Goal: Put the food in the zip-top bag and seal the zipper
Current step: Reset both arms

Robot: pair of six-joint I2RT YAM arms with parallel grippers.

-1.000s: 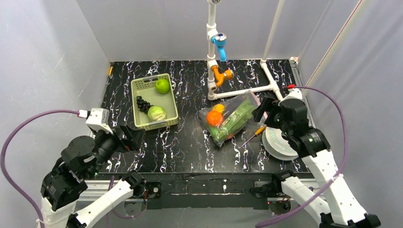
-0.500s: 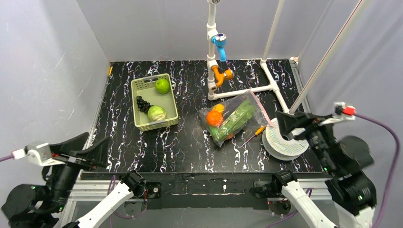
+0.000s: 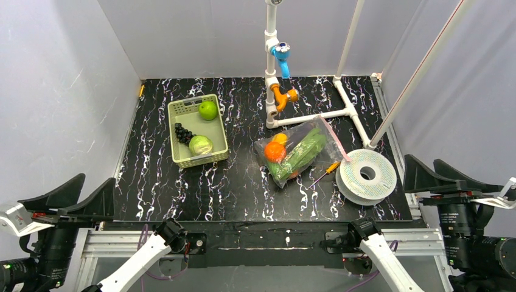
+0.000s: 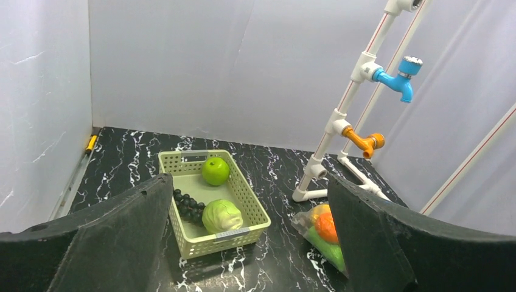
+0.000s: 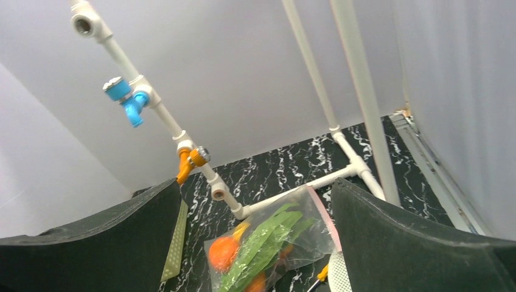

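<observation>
- Both arms have swung back off the table since half a second ago: the left gripper [image 3: 98,179] and right gripper [image 3: 421,159] now sit at the near corners, well apart from the white pipe stand [image 3: 271,91]
- Left jaws spread wide, holding nothing; right jaws likewise, empty
- Unmoved, the zip-top bag [image 3: 301,152] lies flat just near-right of the pipe stand's foot
- Inside it sits the food [image 3: 275,151], orange beside long green pieces
- Along the bag's right edge runs the zipper [image 3: 333,139]; sealed or not, can't tell
- Left of the stand, the green basket [image 3: 198,160]
</observation>
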